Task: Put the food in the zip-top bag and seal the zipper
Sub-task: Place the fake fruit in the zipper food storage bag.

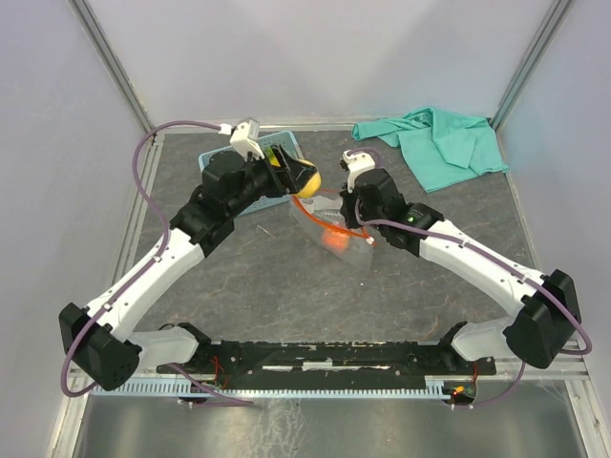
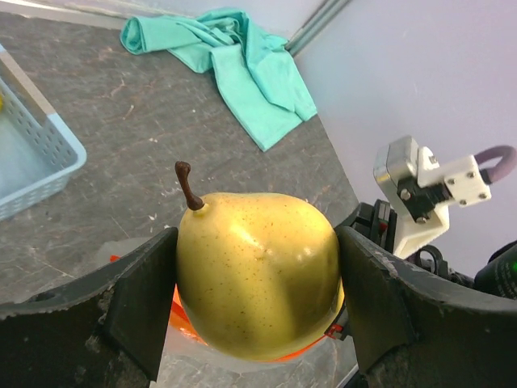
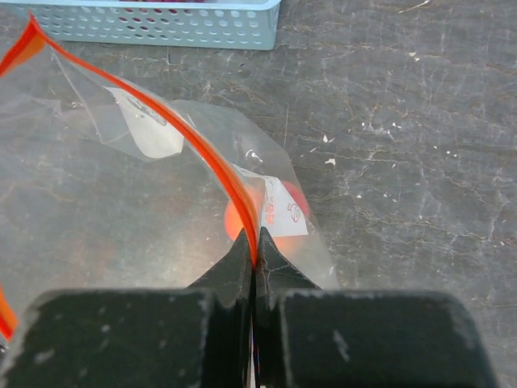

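A light blue plastic lattice basket [image 1: 288, 143] stood near the far edge of the table [image 1: 286, 286], left of its middle, and only parts of its rim showed from above. A teal cloth [image 1: 434, 143] lay crumpled in the far right corner, well apart from the basket, with one fold reaching toward the table's middle. The table top was dark grey, mottled and scratched. A slanting metal post [image 1: 113, 65] rose from the far left corner against pale walls.

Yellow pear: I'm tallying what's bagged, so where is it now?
Top view, near the centre: the yellow pear is gripped in the left tool, held in the air between the blue basket and the mouth of the zip-top bag.
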Controlling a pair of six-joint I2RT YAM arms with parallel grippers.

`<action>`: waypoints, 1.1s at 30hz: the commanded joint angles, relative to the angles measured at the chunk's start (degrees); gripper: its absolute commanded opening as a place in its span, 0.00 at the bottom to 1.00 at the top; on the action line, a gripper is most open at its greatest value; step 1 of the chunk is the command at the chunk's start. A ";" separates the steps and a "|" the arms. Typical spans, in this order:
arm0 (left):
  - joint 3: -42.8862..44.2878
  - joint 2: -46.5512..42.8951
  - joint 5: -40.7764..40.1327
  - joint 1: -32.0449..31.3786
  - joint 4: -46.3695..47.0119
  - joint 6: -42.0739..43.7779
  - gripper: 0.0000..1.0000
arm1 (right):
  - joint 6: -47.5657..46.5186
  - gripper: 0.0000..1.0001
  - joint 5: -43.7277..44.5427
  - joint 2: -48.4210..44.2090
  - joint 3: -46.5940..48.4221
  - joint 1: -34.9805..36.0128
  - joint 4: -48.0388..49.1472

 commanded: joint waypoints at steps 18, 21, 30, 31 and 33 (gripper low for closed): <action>-11.25 -0.95 -7.31 -8.33 4.58 9.78 0.29 | 5.79 0.02 -2.04 0.74 5.00 0.04 3.86; -10.03 0.51 -8.61 -9.04 0.84 12.94 0.34 | 6.18 0.02 -2.65 0.72 5.20 0.04 4.10; -8.88 2.41 -8.51 -10.44 -2.25 16.19 0.58 | 8.04 0.02 -4.07 1.38 5.47 0.08 5.00; -8.76 2.64 -8.38 -10.52 -2.41 15.98 0.60 | 8.35 0.02 -4.25 1.59 5.48 0.08 5.08; -8.69 2.77 -8.92 -10.60 -2.49 15.19 0.66 | 8.71 0.02 -4.57 1.72 5.43 0.06 5.22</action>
